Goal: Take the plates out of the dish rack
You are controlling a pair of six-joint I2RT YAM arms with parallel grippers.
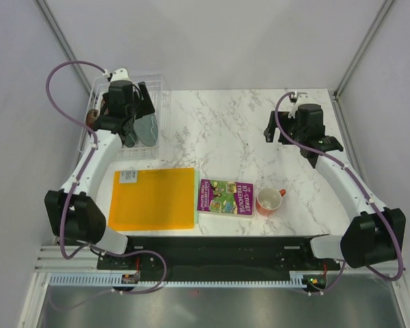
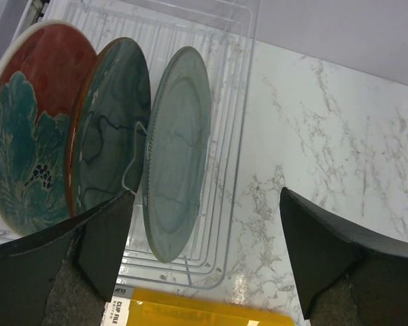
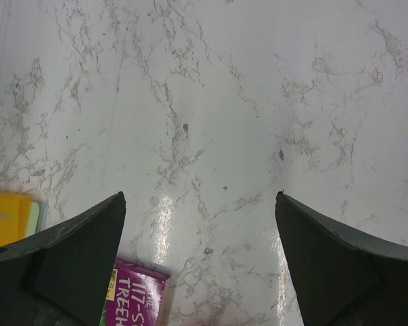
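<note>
Jaws on the left gripper (image 2: 204,197) stand wide apart and hold nothing. Between them, close to the finger (image 2: 102,238) on the left of the wrist view, a grey-green plate (image 2: 177,149) stands on edge in the dish rack (image 2: 248,88); whether its lower rim touches that finger cannot be told. Just beyond it, further out past the same finger, stands a dark teal plate (image 2: 112,129), and then a red plate (image 2: 34,129) with a teal leafy pattern (all three lean the same way among the thin prongs). The finger hides the lower part of the dark teal plate. Below the gap lies the edge of an orange folder (image 2: 190,314) with a white label, just beside the rack. The marble table (image 2: 326,136) fills the space up to the other finger.

The right gripper (image 3: 198,197) is also spread wide and empty, over the marble, well apart from the rack. A corner of a purple book (image 3: 132,295) shows just inside the finger on the left of its view. From above, an orange-red mug (image 1: 268,200) stands just beside the book, nearer the arm bases than the right jaws.
</note>
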